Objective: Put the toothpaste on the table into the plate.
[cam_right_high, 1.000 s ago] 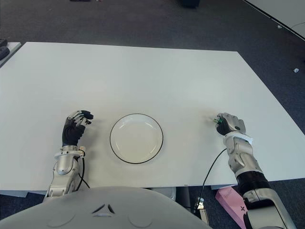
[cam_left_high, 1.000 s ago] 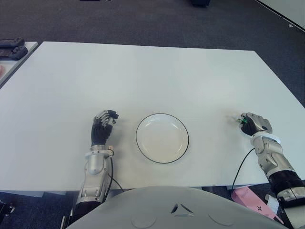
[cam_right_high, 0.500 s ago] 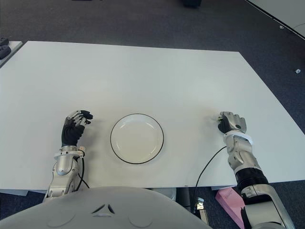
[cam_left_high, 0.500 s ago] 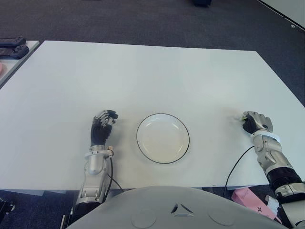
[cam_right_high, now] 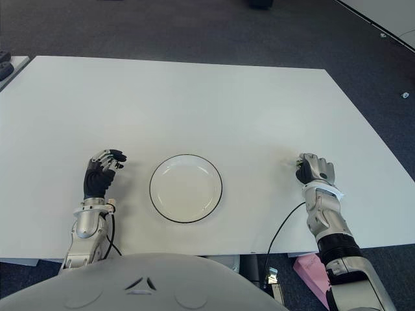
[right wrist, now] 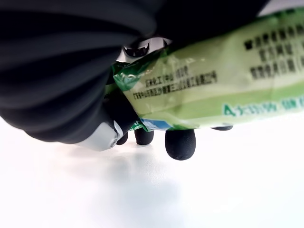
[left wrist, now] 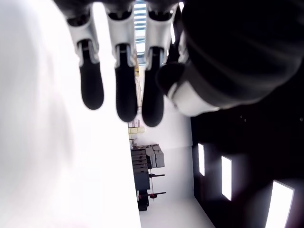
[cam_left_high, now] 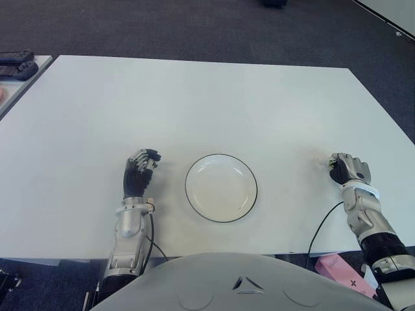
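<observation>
From my remote seat, the risk I see first is the toothpaste (right wrist: pixel 199 95) slipping out on the way across; in the right wrist view the green and pale tube sits pressed between the palm and the curled fingertips (right wrist: pixel 180 143), and a soft, smooth tube like that could squirm or twist loose if I lift too fast or the hold is shallow; I cannot tell how much of the tube is inside the hand. A second risk, as I judge it, is the carry itself; the white plate with its dark rim (cam_left_high: pixel 194 204) lies near the front edge of the table (cam_left_high: pixel 194 97), well apart from the hand, toward the robot's left; a low sweep could drag the tube's end along the tabletop, and a late release could drop it on the rim or beside it.

The right hand (cam_left_high: pixel 345 168) shows at the robot's right, close to the front edge of the table; its fingers are curled in tight around the toothpaste, so the tube is in this hand, not in the plate; from the head cameras almost nothing of the tube shows past the knuckles. Whether it is lifted clear of the table I cannot tell.

The left hand (cam_left_high: pixel 139 170) shows just to the left of the plate; in its wrist view the fingers (left wrist: pixel 126 90) hang loosely curled, holding nothing.
</observation>
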Controlling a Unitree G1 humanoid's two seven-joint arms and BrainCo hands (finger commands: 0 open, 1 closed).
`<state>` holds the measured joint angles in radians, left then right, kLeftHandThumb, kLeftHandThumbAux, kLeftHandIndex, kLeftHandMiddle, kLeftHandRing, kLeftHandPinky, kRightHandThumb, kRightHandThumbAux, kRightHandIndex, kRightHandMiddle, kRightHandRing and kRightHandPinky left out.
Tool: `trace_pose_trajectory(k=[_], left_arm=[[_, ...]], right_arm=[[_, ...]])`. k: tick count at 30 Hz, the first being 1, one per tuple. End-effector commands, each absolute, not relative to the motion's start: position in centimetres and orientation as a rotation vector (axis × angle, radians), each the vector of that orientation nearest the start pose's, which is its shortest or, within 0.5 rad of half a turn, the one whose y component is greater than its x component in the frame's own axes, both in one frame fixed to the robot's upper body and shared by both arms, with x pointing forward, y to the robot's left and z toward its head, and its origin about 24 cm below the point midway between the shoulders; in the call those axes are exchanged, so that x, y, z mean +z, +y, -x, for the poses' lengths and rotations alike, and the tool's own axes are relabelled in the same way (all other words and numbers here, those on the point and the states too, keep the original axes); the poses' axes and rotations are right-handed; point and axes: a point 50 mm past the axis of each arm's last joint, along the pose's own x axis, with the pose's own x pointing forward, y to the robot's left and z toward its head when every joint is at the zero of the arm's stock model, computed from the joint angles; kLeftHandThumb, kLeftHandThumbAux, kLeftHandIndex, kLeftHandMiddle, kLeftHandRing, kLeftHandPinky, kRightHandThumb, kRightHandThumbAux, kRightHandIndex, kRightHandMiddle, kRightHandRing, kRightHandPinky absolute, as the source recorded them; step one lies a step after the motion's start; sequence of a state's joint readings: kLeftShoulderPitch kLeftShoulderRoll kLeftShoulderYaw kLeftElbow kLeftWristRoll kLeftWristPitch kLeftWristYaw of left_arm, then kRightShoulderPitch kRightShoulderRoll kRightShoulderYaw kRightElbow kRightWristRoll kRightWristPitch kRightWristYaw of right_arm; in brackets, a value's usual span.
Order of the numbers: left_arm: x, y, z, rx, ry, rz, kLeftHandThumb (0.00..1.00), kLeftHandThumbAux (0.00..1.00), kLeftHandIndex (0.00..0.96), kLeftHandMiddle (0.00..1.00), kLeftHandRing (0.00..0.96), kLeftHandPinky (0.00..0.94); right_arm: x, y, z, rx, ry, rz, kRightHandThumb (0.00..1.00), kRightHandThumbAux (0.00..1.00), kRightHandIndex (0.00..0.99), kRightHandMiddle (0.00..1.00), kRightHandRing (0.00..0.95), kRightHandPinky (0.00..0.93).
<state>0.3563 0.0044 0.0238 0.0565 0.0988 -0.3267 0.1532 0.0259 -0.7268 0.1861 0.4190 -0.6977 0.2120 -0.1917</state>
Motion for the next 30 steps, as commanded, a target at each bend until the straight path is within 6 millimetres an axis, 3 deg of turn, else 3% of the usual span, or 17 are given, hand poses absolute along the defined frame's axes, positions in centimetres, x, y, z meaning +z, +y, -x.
trace_pose_trajectory(k=[1,8,19,24,30], left_arm=[[-1.2,18.0,-16.8,0.242,0.08,-0.12,0.716,0.72,0.429,0.472,0.449,0.444],[-1.3,18.1,-16.9,0.244,0.083,-0.127,0.713,0.72,0.428,0.473,0.457,0.454],[-1.3,18.0,-17.0,0.241,0.084,-0.13,0.713,0.72,0.429,0.478,0.458,0.451],[-1.3,18.0,-17.1,0.234,0.077,-0.12,0.713,0.72,0.429,0.48,0.457,0.448],[-1.3,17.9,-17.3,0.229,0.069,-0.113,0.714,0.72,0.429,0.478,0.45,0.442]], right_arm=[[-3.2,-32.1,-18.6,-0.002,0.628,1.423,0.841,0.68,0.411,0.567,0.74,0.766],[-2.5,-31.8,-19.0,-0.058,0.521,1.389,0.84,0.681,0.41,0.565,0.746,0.768],[1.0,-29.8,-20.3,-0.132,0.206,1.317,0.84,0.683,0.408,0.571,0.772,0.792],[4.6,-26.4,-21.1,-0.153,-0.036,1.261,0.84,0.684,0.408,0.576,0.784,0.8],[5.9,-25.0,-21.0,-0.152,-0.158,1.236,0.839,0.684,0.407,0.578,0.792,0.803]])
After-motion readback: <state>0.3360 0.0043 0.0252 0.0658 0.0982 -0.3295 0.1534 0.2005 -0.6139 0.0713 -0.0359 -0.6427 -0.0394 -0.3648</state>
